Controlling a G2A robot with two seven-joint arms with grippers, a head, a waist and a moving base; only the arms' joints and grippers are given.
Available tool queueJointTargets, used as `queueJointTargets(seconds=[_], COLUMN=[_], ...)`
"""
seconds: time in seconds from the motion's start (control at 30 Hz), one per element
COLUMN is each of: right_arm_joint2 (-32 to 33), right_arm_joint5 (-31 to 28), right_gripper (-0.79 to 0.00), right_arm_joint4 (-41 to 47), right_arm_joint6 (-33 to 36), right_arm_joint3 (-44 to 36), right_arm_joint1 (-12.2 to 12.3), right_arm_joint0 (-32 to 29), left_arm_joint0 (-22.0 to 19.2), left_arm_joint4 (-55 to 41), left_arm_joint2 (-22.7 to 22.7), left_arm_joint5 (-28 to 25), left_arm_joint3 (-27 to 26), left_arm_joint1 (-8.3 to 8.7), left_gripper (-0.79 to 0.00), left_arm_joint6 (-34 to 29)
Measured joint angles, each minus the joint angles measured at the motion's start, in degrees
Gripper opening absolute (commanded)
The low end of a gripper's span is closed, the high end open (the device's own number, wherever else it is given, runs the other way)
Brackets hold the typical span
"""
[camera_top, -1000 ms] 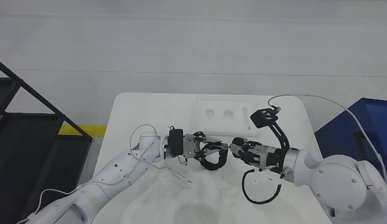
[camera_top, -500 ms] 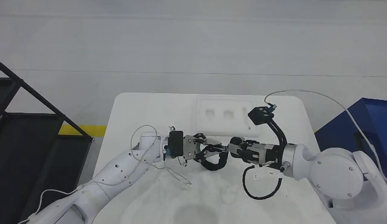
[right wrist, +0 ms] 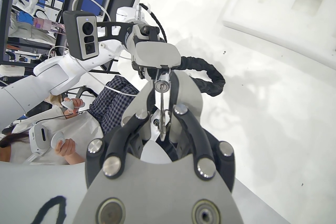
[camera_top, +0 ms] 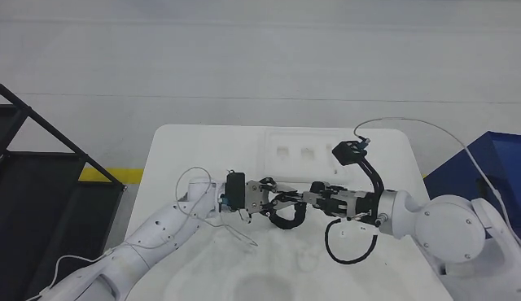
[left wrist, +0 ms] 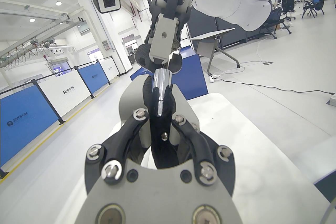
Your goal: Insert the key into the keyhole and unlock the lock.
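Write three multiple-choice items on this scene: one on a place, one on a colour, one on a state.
1. Where is the lock?
A. Held above the table in the left claw
B. Lying flat on the table
C. Inside a drawer

2. What colour is the lock's looped cable?
A. Red
B. Yellow
C. Black

3. What state is the right claw in?
A. Shut and empty
B. Slightly open around the key, which is in the keyhole
C. Shut on the cable

Answers:
1 A: the left wrist view shows that claw closed round the lock, with the table below.
2 C: the loop is black in the right wrist view and the top view.
3 B: the right wrist view shows the key in the lock's keyhole, with that claw's fingers clear on both sides of it.
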Motion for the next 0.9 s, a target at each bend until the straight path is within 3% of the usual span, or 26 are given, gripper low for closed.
queueJointTargets(seconds=[0.17,0.27,0.4,0.53,0.77,0.9], right_arm_joint2=[1.29,2.79,4.47,5.05,5.00,5.16], right_arm_joint5=[-3.51,-10.50,-25.52,-34.88,-40.94,-40.95], right_gripper=[0.000,0.000,0.000,0.000,0.000,0.000], right_arm_joint4=[1.88,2.68,1.34,-1.27,-4.81,-4.35], right_arm_joint6=[-0.70,0.25,5.70,9.04,9.52,9.15], right_arm_joint3=[0.46,1.15,2.99,4.24,3.62,3.91], right_arm_joint1=[0.02,0.24,0.94,1.46,2.00,2.04], right_arm_joint0=[0.38,1.10,2.21,1.84,-0.17,-0.54], left_arm_joint0=[0.32,0.37,-0.18,-0.47,-0.57,-0.69], left_arm_joint4=[-3.52,-6.78,-11.13,-14.91,-23.23,-25.37], left_arm_joint2=[-0.17,0.06,0.27,0.12,-1.18,-0.99], left_arm_joint5=[-1.67,-3.56,-7.43,-11.31,-19.02,-19.64], left_arm_joint3=[1.07,1.14,0.72,-0.03,-0.40,-0.90], left_arm_joint1=[-0.32,-0.38,-0.07,0.41,1.02,1.19], left_gripper=[-0.785,-0.785,-0.785,-0.785,-0.785,-0.785], left_arm_joint6=[-0.93,-2.84,-6.71,-10.59,-18.32,-21.08])
